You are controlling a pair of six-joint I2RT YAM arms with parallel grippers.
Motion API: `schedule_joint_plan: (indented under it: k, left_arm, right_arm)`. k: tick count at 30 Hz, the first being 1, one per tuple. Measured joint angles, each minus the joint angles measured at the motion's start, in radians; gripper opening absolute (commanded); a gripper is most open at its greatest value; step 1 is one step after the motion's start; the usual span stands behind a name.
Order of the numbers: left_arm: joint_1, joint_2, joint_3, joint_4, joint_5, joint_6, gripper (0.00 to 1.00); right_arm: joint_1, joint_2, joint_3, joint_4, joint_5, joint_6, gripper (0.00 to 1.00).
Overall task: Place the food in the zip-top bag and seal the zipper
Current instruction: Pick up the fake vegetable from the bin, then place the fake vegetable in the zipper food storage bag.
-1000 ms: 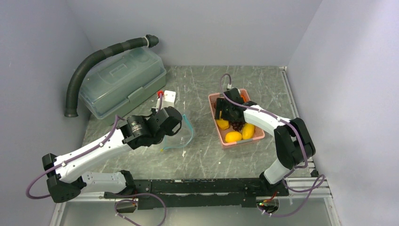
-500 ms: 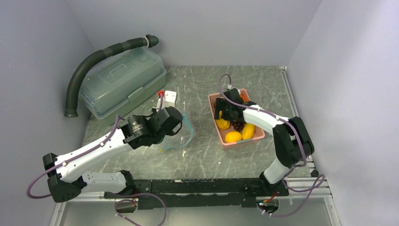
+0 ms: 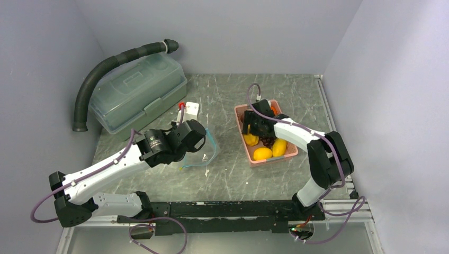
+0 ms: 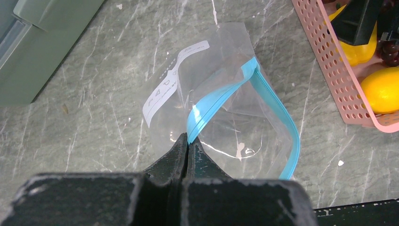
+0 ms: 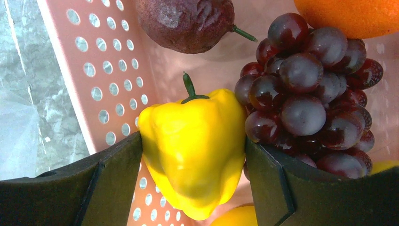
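L arm (image 3: 100,172) & R arm (image 3: 299,135): white shell links w/ black joint housings, black bases at worktop's near edge. Purple-grey cables (image 3: 251,91) loop alongside each. L gripper (image 4: 188,143): matte black wedge fingers, body edges scuffed whitish. R gripper (image 5: 193,155): black angular fingers.

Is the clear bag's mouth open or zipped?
Open: the clear plastic zip-top bag's two teal zipper strips bow apart; left gripper pinches one.

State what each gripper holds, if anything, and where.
Left gripper pinches the zip-top bag by its zipper end; right gripper clamps the yellow pepper by its sides.
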Motion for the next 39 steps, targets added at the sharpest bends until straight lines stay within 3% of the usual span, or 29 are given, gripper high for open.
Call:
schedule_joint_plan:
  k: [5,26,32,39]
  left_arm:
    - [0.0,0.0,0.0,0.0,0.0,0.0,0.0]
    - [0.001,0.002,0.014,0.0,0.001,0.002,0.0]
    - [0.003,0.013,0.019,0.0,0.001,0.003,0.0]
    - [0.006,0.026,0.029,0.0,0.008,0.006,0.0]
  right_arm:
    - [0.0,-0.014,-0.008,-0.003,0.001,-0.001,0.51]
    - [0.003,-0.372,-0.033,-0.181,0.027,-0.005,0.46]
    - [0.003,-0.493,-0.033,-0.192,-0.032,-0.004,0.46]
    - [0.023,-0.612,-0.068,-0.157,-0.205,0.0,0.45]
